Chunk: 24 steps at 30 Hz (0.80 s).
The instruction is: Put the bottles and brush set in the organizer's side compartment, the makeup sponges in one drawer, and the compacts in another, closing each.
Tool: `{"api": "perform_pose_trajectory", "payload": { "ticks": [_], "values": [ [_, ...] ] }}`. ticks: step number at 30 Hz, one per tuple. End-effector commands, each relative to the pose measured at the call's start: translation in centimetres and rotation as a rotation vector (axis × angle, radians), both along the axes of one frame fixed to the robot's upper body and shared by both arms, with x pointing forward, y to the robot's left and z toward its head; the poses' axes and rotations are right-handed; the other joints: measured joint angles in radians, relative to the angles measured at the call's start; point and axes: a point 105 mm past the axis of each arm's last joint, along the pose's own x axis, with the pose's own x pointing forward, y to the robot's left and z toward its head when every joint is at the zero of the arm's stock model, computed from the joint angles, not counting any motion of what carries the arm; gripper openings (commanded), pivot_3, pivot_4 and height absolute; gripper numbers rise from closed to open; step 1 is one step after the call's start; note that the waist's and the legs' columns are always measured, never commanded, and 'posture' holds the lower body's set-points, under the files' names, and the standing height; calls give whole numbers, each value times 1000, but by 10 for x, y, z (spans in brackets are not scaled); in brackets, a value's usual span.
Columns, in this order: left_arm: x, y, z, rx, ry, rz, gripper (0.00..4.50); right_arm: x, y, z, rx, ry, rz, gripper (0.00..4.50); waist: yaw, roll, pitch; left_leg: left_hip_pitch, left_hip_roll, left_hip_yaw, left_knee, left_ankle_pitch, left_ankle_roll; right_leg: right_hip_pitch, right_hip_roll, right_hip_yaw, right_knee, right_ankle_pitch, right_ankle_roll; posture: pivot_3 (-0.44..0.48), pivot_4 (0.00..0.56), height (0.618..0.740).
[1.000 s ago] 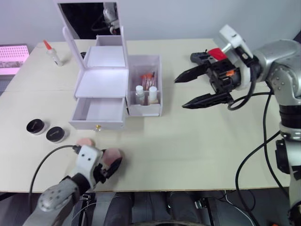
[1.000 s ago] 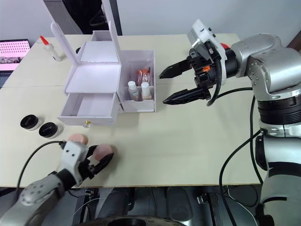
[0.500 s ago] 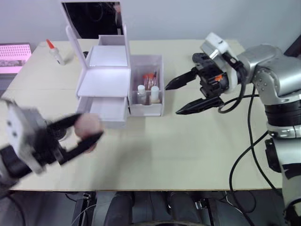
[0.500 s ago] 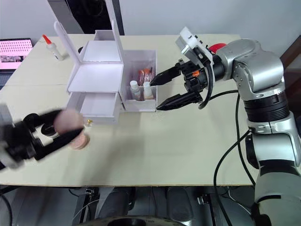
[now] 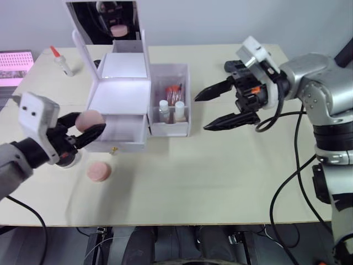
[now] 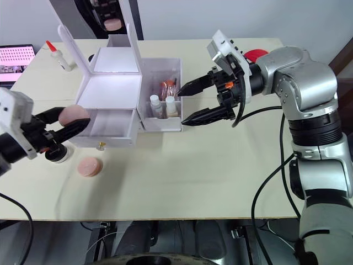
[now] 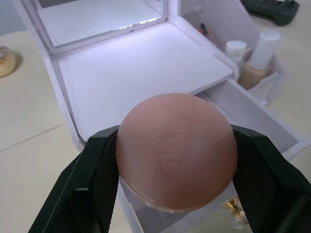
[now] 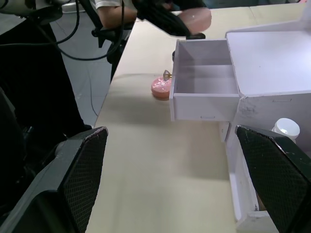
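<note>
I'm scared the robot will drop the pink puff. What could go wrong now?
The left end effector pinches one makeup sponge only at its edges, near the open drawer. It may slip out and miss the drawer. The drawer sits low under the organizer top, so the fingers might bump the box and shove it. The other makeup sponge lies on the table just in front of the drawer and could get knocked away.

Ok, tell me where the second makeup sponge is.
The loose makeup sponge lies flat on the table, on the robot's left, just in front of the organizer's open drawer.
</note>
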Motion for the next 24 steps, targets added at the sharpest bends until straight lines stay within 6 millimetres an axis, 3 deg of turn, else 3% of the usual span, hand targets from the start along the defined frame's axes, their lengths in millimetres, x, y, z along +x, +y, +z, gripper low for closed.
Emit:
{"api": "perform_pose_trajectory", "payload": {
  "ticks": [1, 15, 24],
  "values": [
    [6, -2, 3, -1, -49, 8, 2705, -5, -1, 16, 38, -61, -2, 4500, 1, 0, 0, 0, 0, 0, 1, 0, 0, 0, 0, 0, 0, 0, 0, 0, 150, 740],
    [20, 1, -8, -43, -52, 32, 2705, -11, -1, 34, 78, -50, -61, 4500, 1, -1, 0, 0, 0, 0, 3, 0, 0, 1, 0, 0, 0, 1, 1, 0, 150, 740],
    [25, -5, -6, -62, -61, -4, 2705, -9, -1, 32, 70, -54, -75, 4500, 0, -1, 0, 0, 0, -1, 3, 0, 0, 2, 0, 0, 0, 1, 1, 0, 150, 740]
  ]
}}
